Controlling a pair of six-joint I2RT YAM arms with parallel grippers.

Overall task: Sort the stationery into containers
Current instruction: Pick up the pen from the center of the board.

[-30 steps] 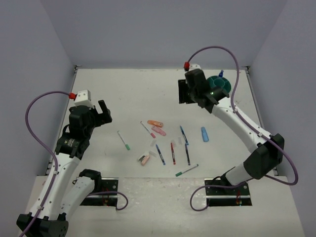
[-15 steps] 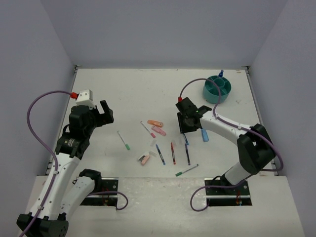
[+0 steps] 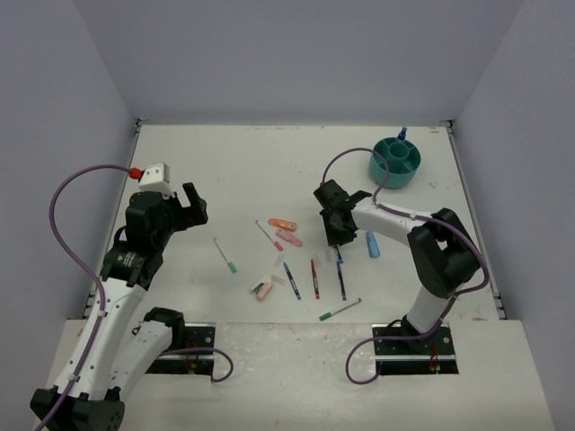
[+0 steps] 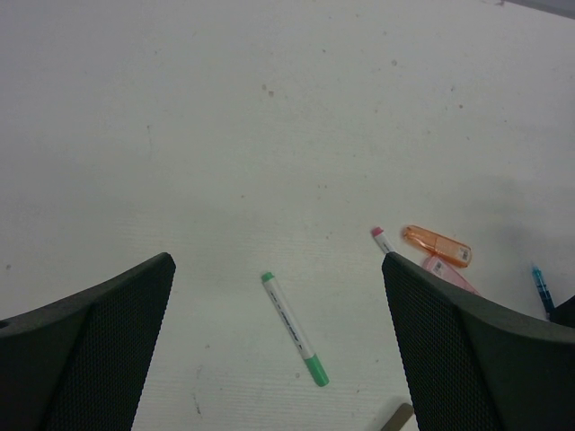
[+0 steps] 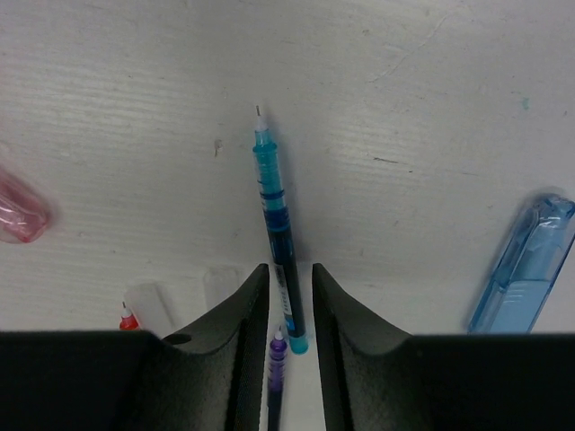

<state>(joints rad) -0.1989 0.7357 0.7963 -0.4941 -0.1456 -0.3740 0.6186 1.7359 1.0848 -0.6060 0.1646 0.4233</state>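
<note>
Right wrist view is showing the right gripper [image 5: 290,278] standing low over the blue pen [image 5: 274,215]. Its two fingers are straddling the pen's near end with the jaws narrowly spread, and thin gaps seem to be showing on both sides, so they are not pinching it. The blue pen is lying flat on the white table [image 3: 234,171], tip pointing away. A light-blue highlighter [image 5: 526,260] is lying near the blue pen on its right and a pink highlighter [image 5: 18,211] well to its left. A purple-tipped pen [image 5: 277,359] is lying just behind its near end. The teal organizer [image 3: 382,172] is sitting well beyond the blue pen, far and to the right, with a blue-capped bottle [image 3: 402,135] at its far rim. Far left of the blue pen, the left gripper [image 4: 277,262] is hovering with jaws spread wide above a green pen [image 4: 295,330].
</note>
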